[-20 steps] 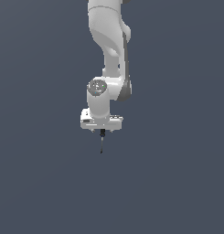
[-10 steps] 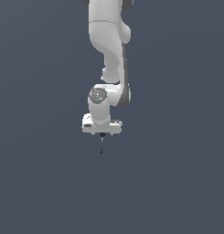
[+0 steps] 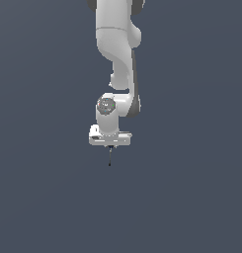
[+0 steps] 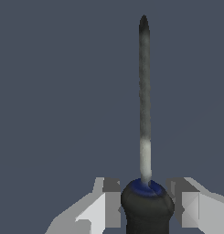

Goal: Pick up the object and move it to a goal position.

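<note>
The object (image 3: 109,157) is a thin dark sliver hanging straight down below my gripper (image 3: 110,146), its upper end meeting the underside of the gripper body and its lower tip free against the plain grey-blue background. In the wrist view the object (image 4: 144,100) reads as a long, narrow shaft: dark at the far tip, grey along most of its length, paler near its base, where it enters a blue collar on a rounded black handle (image 4: 146,209). That handle sits between my two fingers (image 4: 111,201), one on each side of it.

My gripper (image 4: 146,203) is closed most of the way, with the jaws set just wide enough to take the handle. The inner faces appear to press on the handle on both sides, though the contact line itself is too coarse to resolve. I have hold of the object by that handle, shaft pointing away from the wrist.

Above the gripper, in the exterior view, my white arm (image 3: 117,54) runs up out of the frame, wrist joint directly over the gripper body. No surface shows beneath the tip; only uniform background surrounds the object.
</note>
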### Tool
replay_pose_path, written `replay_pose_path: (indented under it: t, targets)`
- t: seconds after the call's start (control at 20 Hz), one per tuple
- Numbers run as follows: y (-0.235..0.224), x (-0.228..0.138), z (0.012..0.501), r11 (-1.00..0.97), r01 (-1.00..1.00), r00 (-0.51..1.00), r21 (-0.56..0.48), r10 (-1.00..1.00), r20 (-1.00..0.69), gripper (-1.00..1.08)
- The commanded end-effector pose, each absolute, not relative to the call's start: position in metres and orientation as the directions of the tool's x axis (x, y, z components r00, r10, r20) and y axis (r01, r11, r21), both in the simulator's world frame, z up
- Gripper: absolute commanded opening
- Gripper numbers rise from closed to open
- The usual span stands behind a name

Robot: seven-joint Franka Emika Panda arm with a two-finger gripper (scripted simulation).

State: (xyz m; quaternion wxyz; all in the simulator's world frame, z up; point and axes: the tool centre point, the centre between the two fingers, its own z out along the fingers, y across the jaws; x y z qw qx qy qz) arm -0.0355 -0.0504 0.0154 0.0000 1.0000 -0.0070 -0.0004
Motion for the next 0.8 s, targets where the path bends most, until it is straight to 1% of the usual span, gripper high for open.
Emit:
replay_pose_path:
  t: [0.0, 0.45, 0.75]
  targets:
    - [-0.05, -0.035, 0.015, -1.0, -0.014, 1.0, 0.0, -0.014, 0.0, -1.0]
    - [-0.049, -0.036, 0.019, -1.0, -0.014, 1.0, 0.0, -0.014, 0.0, -1.0]
    - [-0.04, -0.04, 0.038, -1.0, -0.014, 1.0, 0.0, -0.014, 0.0, -1.0]
